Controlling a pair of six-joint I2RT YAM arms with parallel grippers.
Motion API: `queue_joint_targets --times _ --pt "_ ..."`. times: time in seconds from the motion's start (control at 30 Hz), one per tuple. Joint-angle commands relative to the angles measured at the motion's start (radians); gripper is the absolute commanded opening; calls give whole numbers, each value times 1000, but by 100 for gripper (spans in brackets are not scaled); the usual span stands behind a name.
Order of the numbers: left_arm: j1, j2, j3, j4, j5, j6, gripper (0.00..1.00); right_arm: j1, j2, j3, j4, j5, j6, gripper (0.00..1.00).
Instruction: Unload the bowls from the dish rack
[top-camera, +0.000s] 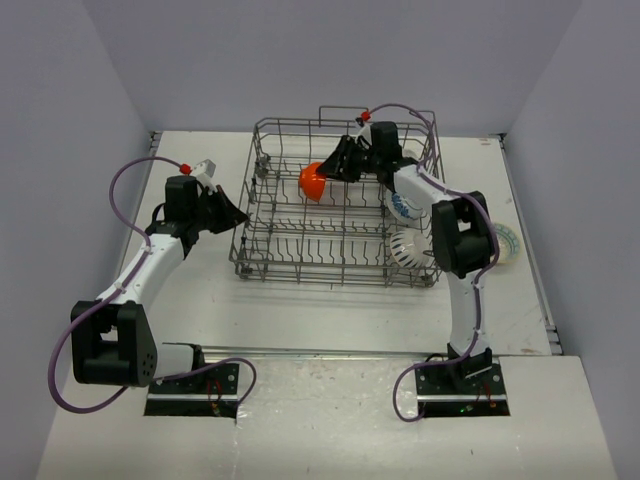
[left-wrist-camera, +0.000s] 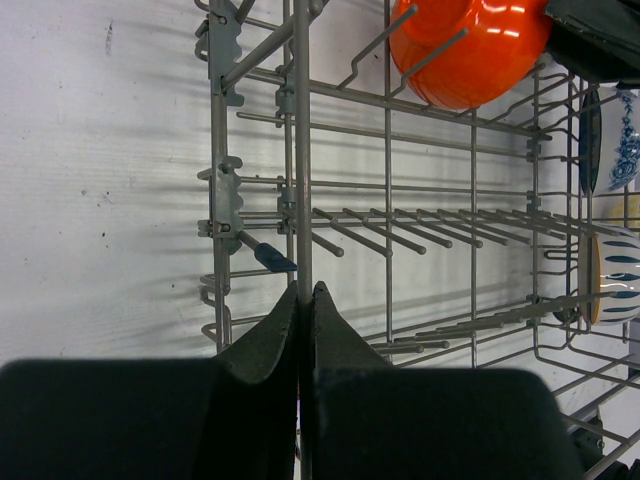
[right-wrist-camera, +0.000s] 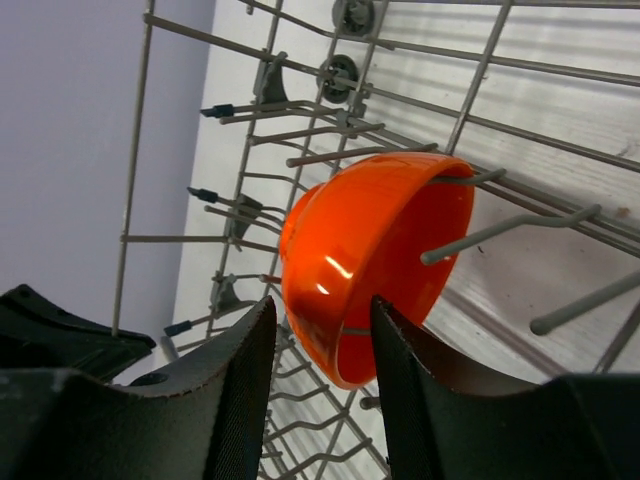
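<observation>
The grey wire dish rack (top-camera: 338, 272) stands mid-table. An orange bowl (top-camera: 312, 181) rests on edge among its back tines. My right gripper (top-camera: 331, 170) is open astride that bowl's rim. In the right wrist view one finger is outside the orange bowl (right-wrist-camera: 360, 250) and one inside, with a small gap on the outer side. My left gripper (left-wrist-camera: 303, 296) is shut on the top rim wire of the dish rack (left-wrist-camera: 400, 215) at its left side. A blue-patterned white bowl (top-camera: 403, 207) and a dark-striped white bowl (top-camera: 408, 250) stand in the rack's right end.
Another patterned bowl (top-camera: 508, 243) sits on the table right of the rack, by the right arm's elbow. Grey walls close in the left, back and right of the table. The rack's tines (right-wrist-camera: 500, 232) poke through the orange bowl's opening.
</observation>
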Motion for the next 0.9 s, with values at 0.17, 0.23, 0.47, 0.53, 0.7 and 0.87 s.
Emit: queue_joint_targets --times 0.17,0.23,0.47,0.53,0.7,0.87 --pt "-2 14 -7 -26 -24 31 0 8 54 -21 318 -190 261 35" --pt "-2 14 -4 -29 -26 32 0 7 61 -33 365 -202 321 27" --pt "-2 21 2 -29 -24 26 0 5 67 -128 688 -257 546 0" --pt "-2 21 2 -29 -21 26 0 5 76 -139 756 -260 627 0" --pt "-2 11 4 -35 -29 29 0 4 74 -148 806 -256 658 0" --pt "-2 18 2 -37 -27 26 0 0 73 -161 978 -268 777 0"
